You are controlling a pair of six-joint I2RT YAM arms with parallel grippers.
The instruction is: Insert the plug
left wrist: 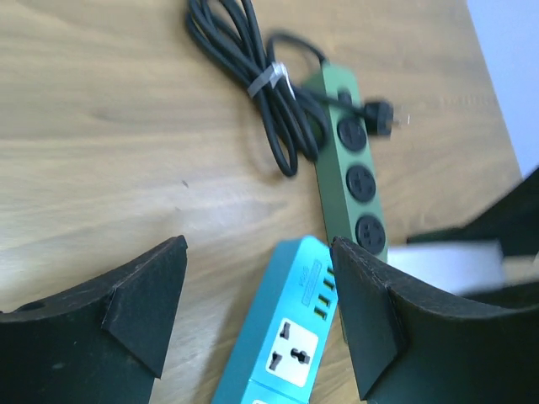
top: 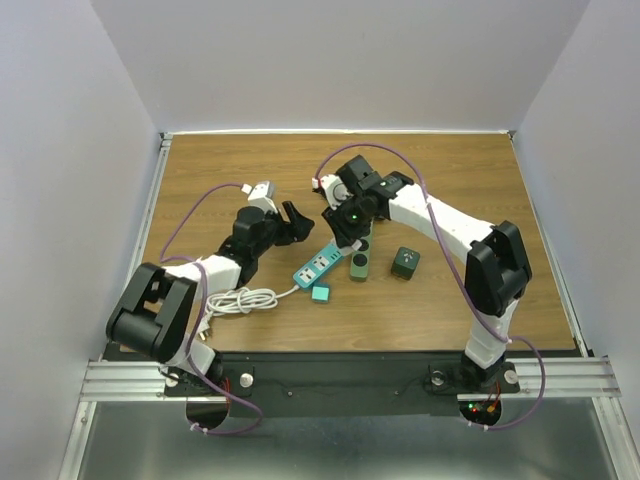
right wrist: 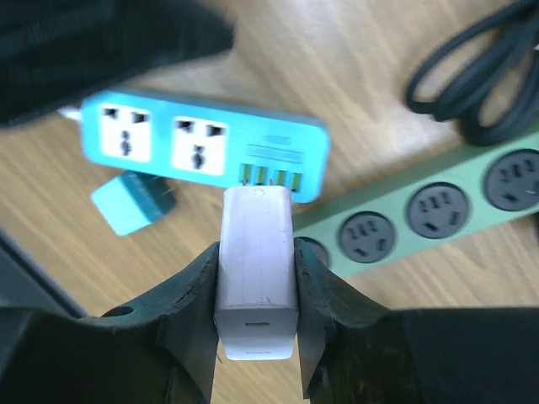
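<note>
Between right fingers [right wrist: 195, 313], white plug [right wrist: 255, 278], long axis toward blue strip [right wrist: 202, 143].

Prongs of white plug [right wrist: 255, 269] out of sight — green strip [right wrist: 404, 215] partly behind the fingers [right wrist: 330, 324]

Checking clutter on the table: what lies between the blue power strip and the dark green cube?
The green power strip lies between the blue power strip and the dark green cube, in the top external view.
</note>
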